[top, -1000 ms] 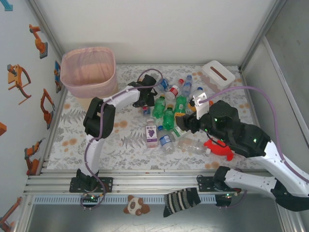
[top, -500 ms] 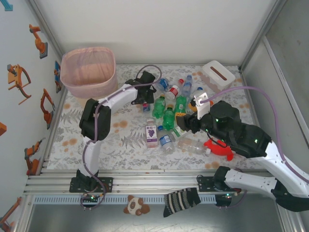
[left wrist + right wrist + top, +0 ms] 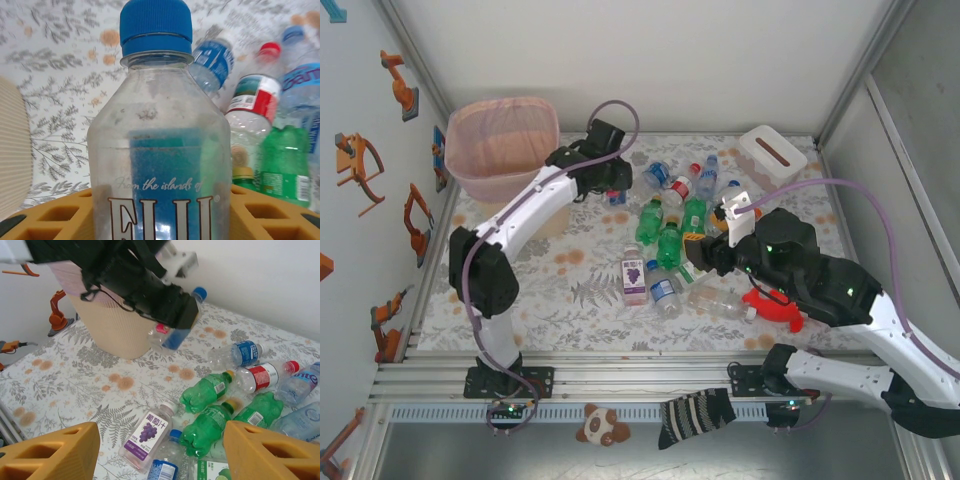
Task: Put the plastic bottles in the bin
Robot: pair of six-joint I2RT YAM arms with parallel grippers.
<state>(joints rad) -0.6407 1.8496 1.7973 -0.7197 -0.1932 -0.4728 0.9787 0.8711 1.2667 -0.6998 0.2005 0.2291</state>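
The left gripper (image 3: 608,180) pinches a clear blue-capped bottle (image 3: 157,130) between its fingers, just beside the bin (image 3: 505,150). The right gripper (image 3: 160,432) hangs with fingers spread and empty above the green bottles (image 3: 210,410) and the grape-label bottle (image 3: 145,440).

The clear bottle (image 3: 157,125) had a blue cap, the cream bin (image 3: 115,332) a pink liner, the counter (image 3: 570,290) grey ferns and orange blooms.

We see the bin (image 3: 480,188) at upper left; our left gripper (image 3: 612,188) hangs just right of it, a small bottle (image 3: 616,197) at its tip; the other bottles (image 3: 668,243) lie heaped mid-frame; our right gripper (image 3: 700,255) hovers at their right edge.
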